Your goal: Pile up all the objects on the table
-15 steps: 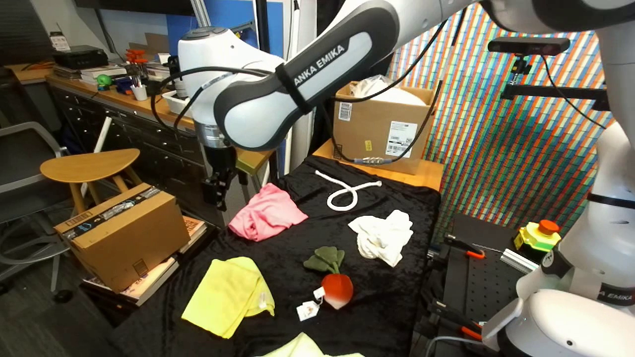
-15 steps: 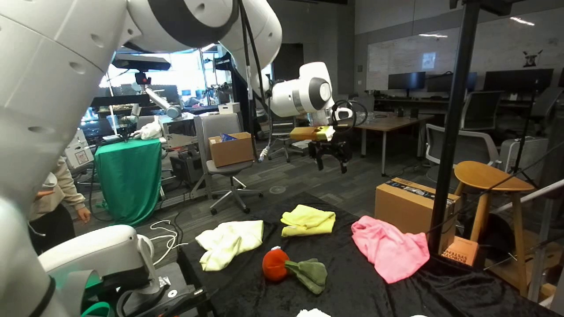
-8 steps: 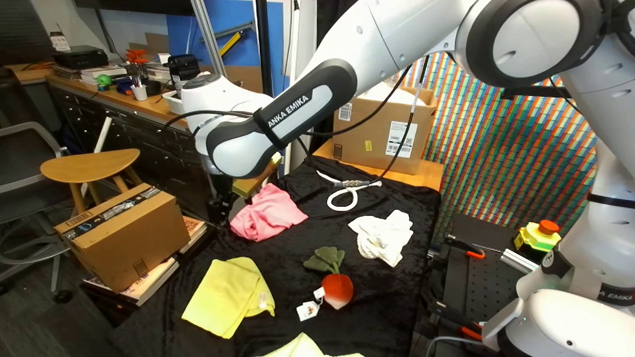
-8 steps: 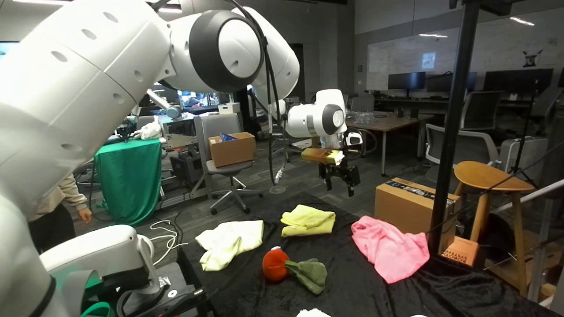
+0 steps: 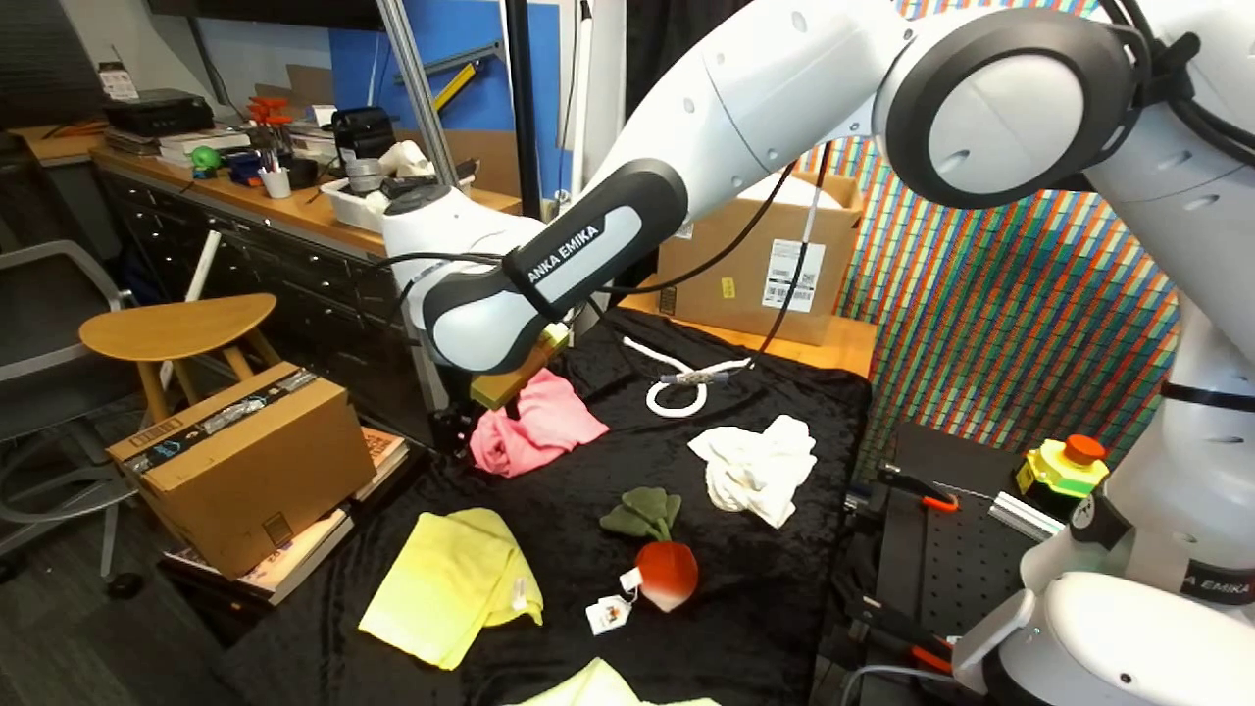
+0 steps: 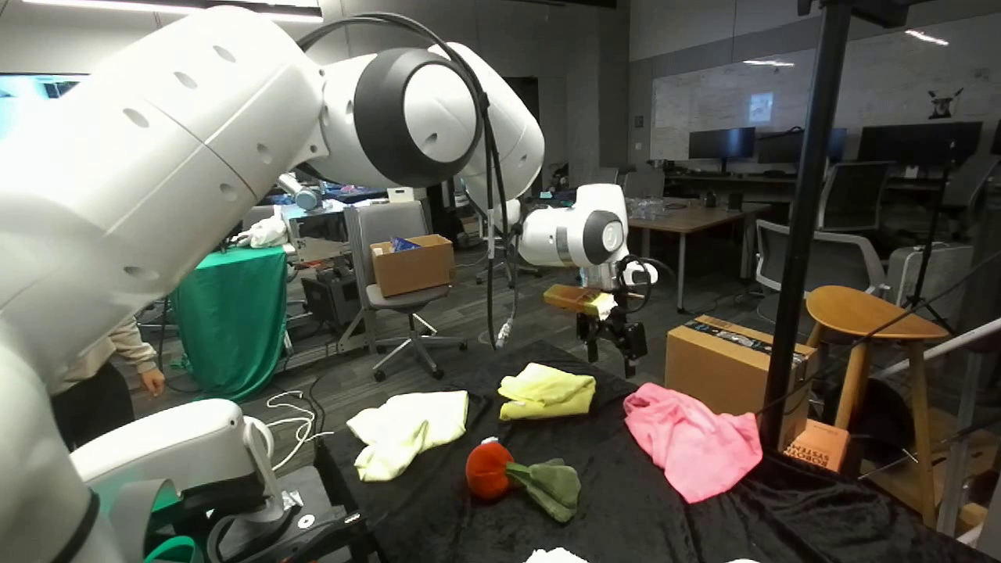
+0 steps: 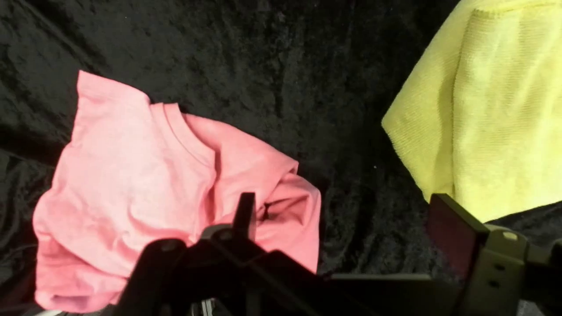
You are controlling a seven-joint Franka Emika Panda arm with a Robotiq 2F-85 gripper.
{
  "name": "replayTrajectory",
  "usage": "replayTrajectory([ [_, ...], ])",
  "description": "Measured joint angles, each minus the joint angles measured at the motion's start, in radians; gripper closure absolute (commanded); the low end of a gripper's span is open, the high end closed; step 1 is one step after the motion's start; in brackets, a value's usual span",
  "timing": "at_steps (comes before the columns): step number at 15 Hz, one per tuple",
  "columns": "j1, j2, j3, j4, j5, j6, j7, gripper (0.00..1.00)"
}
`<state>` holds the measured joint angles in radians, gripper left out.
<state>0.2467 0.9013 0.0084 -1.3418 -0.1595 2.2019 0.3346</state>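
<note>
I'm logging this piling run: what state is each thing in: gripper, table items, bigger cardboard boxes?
Gripper, open, holding nothing
Black table cover, wrinkled
Pink shirt, crumpled
Bright yellow cloth, folded
Pale yellow cloth, rumpled
White cloth, bunched up
White rope, curled in a loop
Plush radish, lying on its side
Black-taped cardboard box, closed
Labelled cardboard box, open
Cardboard box on office chair, open

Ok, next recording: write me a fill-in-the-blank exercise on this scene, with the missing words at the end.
1. The pincer is not shut but ____.
2. In the wrist view, the bright yellow cloth lies to the ____ of the pink shirt.
3. The plush radish has leaves coloured ____.
4. The table is topped in the colour ____.
Missing words: open; right; green; black.
</note>
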Motion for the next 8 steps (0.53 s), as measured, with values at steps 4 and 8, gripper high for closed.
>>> replayTrajectory([
  [4,-0.011,0.029,-0.007,0.000,0.037,0.000,0.020,0.00],
  [8,-0.017,0.056,-0.011,0.001,0.057,0.005,0.041,0.00],
])
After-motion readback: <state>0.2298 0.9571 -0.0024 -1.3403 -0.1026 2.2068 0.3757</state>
